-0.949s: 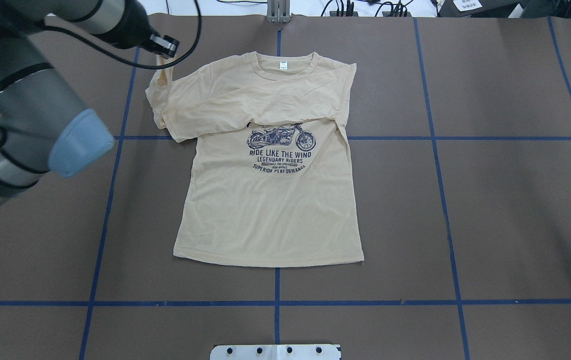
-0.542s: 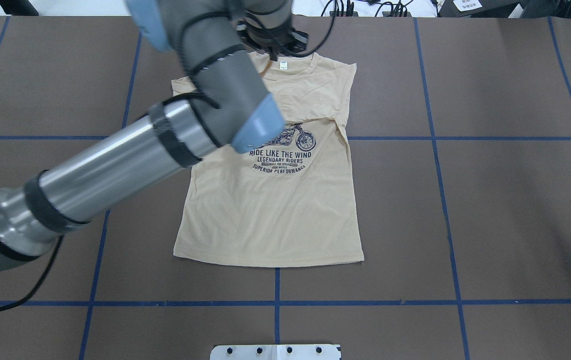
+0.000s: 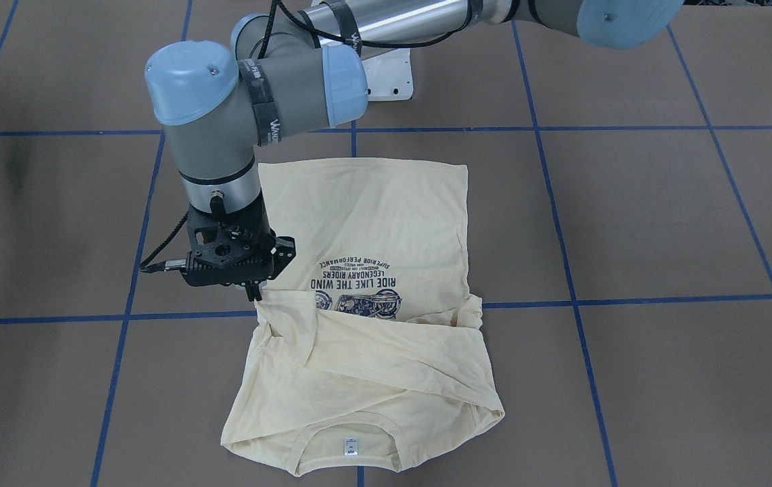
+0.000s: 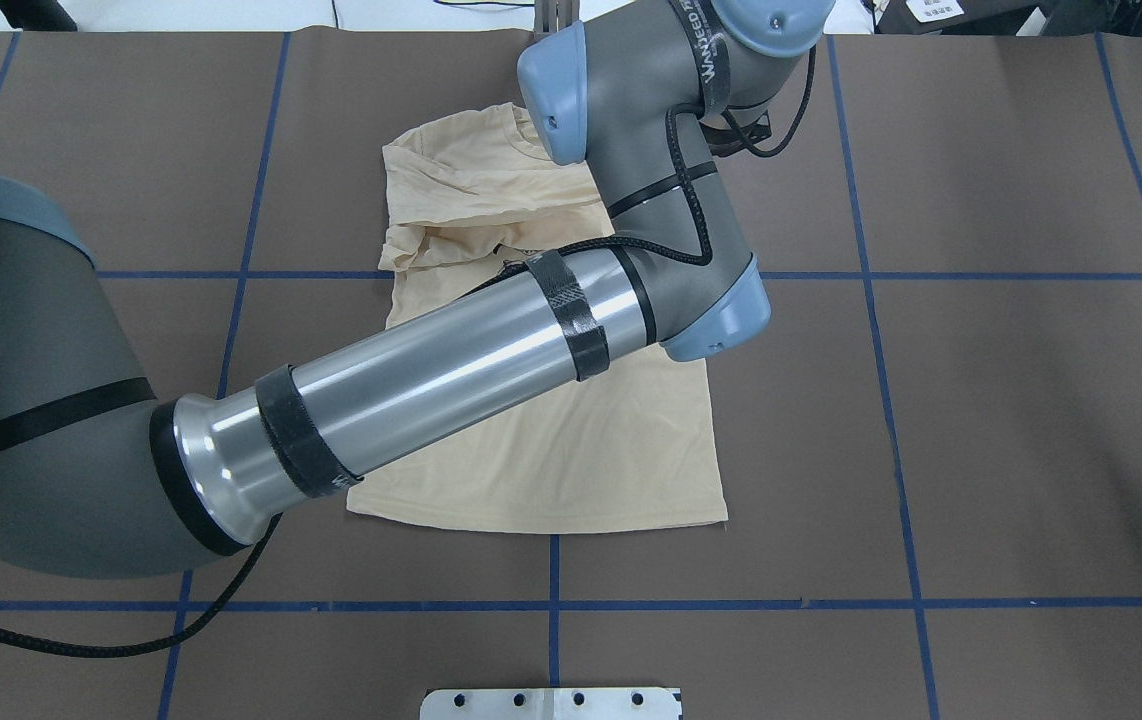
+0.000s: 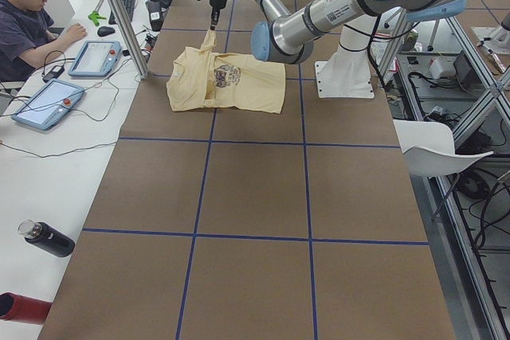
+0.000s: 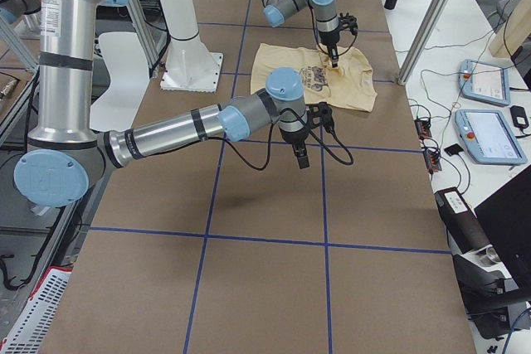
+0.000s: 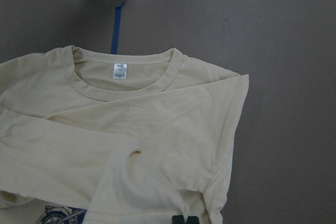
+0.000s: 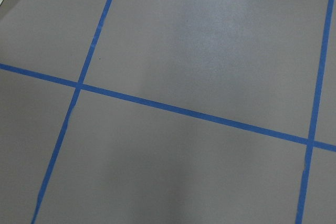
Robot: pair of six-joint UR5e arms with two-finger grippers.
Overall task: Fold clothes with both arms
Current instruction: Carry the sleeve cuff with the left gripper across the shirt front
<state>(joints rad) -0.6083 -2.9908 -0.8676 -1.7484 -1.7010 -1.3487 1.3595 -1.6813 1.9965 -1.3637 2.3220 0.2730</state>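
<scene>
Pale cream-yellow long-sleeved T-shirt print-up on the brown blue-taped table, a sleeve folded across its chest, black two-finger left gripper pinching fabric at the shirt's edge, jaws narrow, black right gripper over the table well apart, jaws impossible to tell

Robot lab: teach pendants, tape-gridded table

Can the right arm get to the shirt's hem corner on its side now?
Probably yes: the right claw hangs over bare table beside the T-shirt, and the left arm, reaching across, leaves that hem corner uncovered.
</scene>
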